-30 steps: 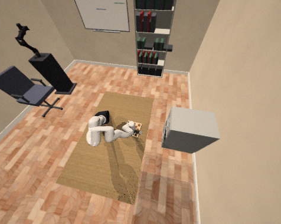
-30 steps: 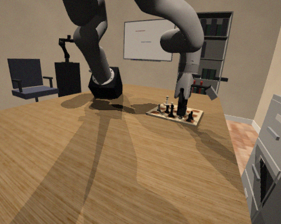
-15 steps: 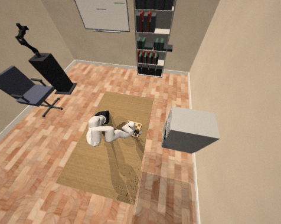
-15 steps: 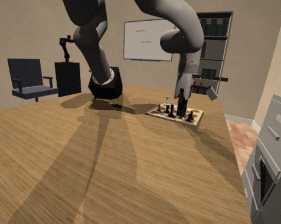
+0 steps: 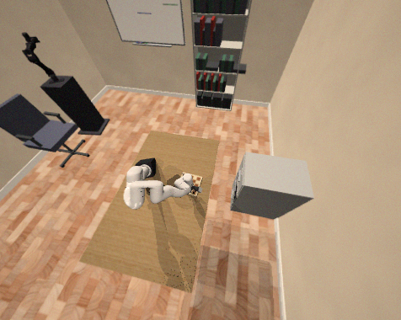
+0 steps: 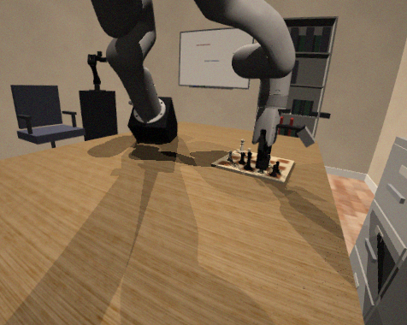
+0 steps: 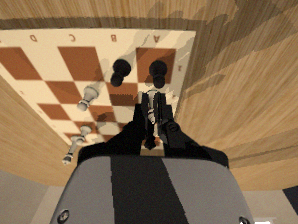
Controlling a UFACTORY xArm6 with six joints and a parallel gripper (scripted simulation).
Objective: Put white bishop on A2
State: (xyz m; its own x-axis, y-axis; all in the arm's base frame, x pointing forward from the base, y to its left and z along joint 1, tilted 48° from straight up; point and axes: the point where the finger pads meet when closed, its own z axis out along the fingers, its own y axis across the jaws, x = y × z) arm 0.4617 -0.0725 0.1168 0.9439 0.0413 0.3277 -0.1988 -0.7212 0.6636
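Gripping the white bishop (image 7: 150, 111), my gripper (image 7: 153, 102) has its two dark fingers pinched narrow on the piece's slim upper body, and I see the pale shape between them in the wrist view. The bishop sits low over the chessboard (image 7: 30, 75), in the A column near the right edge, just behind a black pawn (image 7: 158, 70) that stands on the dark square by the letter A. I cannot tell whether its base touches the board or hangs just above it; my own fingers hide the foot.

I judge this piece light, rigid and smooth: a small turned form that could twist or slip if I squeeze only its tapered head. The hold belongs on the neck, square across it, so it hangs plumb and lands flat.

Beside the pawn stands a second black piece (image 7: 120, 71) in the B column, close enough that a sideways swing could knock it. Farther left, a white pawn (image 7: 87, 96) stands on a light square, and two more white pieces (image 7: 75, 142) are near the board's near edge. Beyond the board lies the wooden table (image 6: 115, 239), with my arm's black base (image 6: 168, 128) behind and a grey filing cabinet (image 6: 393, 205) off to the side.
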